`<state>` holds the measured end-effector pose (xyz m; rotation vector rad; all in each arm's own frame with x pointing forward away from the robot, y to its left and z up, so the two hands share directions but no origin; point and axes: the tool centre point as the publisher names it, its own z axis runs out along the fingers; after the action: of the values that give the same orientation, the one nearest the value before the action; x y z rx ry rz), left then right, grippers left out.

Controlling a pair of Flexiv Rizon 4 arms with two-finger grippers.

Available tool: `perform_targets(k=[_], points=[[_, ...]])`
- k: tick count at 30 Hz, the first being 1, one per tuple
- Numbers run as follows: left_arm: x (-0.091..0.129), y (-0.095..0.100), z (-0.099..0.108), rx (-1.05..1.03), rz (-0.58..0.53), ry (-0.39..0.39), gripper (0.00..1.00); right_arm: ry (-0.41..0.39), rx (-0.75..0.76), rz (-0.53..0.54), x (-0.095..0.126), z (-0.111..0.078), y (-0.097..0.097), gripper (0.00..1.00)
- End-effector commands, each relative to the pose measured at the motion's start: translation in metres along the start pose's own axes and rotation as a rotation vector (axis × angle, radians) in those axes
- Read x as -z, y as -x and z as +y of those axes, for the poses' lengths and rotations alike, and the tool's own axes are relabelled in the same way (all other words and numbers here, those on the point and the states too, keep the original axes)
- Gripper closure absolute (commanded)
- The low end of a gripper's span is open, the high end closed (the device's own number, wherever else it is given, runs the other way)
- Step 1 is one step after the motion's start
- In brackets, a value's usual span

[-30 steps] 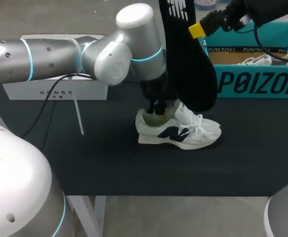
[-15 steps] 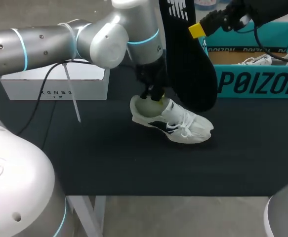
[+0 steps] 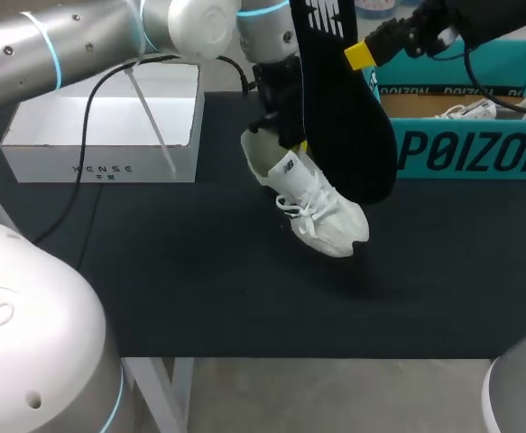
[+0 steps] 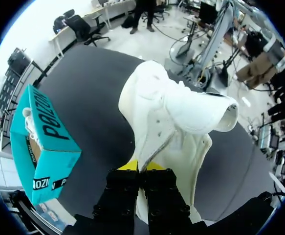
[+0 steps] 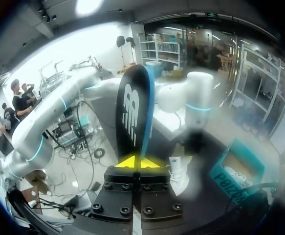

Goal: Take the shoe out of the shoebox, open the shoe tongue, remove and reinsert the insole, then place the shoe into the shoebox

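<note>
Left pincer (image 3: 291,144) clamps the shoe (image 3: 317,207) by the side of its collar, toe slanting down away; right pincer (image 3: 360,56) grips the insole (image 3: 344,126), upright, well above the left pincer.

I saw the white shoe (image 3: 321,206) hanging tilted from my left gripper (image 3: 290,142), pinched at the side of its collar with the toe pointing down and away from the fingers. The black insole (image 3: 348,117), with a white logo on it, was clamped on edge in my right gripper (image 3: 360,56). The teal shoebox (image 3: 479,149) sat open near that gripper, with a second white shoe (image 3: 466,110) inside.
</note>
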<state>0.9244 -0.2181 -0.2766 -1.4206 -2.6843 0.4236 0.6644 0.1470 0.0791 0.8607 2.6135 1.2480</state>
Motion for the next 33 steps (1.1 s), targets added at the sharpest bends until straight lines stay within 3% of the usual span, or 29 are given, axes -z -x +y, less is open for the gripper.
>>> perform_targets(k=[1, 6, 26, 33], points=[[0.001, 0.014, -0.008, -0.272, 0.235, 0.033, 1.0, -0.005, -0.001, 0.0, -0.001, 0.003, 0.0, 1.0], [-0.011, 0.017, -0.021, -0.389, 0.338, 0.095, 1.0, -0.005, -0.001, 0.0, -0.001, 0.003, 0.0, 1.0], [-0.064, 0.02, -0.066, -0.53, 0.43, 0.025, 1.0, -0.005, -0.001, 0.0, -0.001, 0.003, 0.0, 1.0], [-0.081, 0.01, -0.072, -0.521, 0.456, 0.035, 1.0, -0.005, -0.001, 0.0, -0.001, 0.003, 0.0, 1.0]])
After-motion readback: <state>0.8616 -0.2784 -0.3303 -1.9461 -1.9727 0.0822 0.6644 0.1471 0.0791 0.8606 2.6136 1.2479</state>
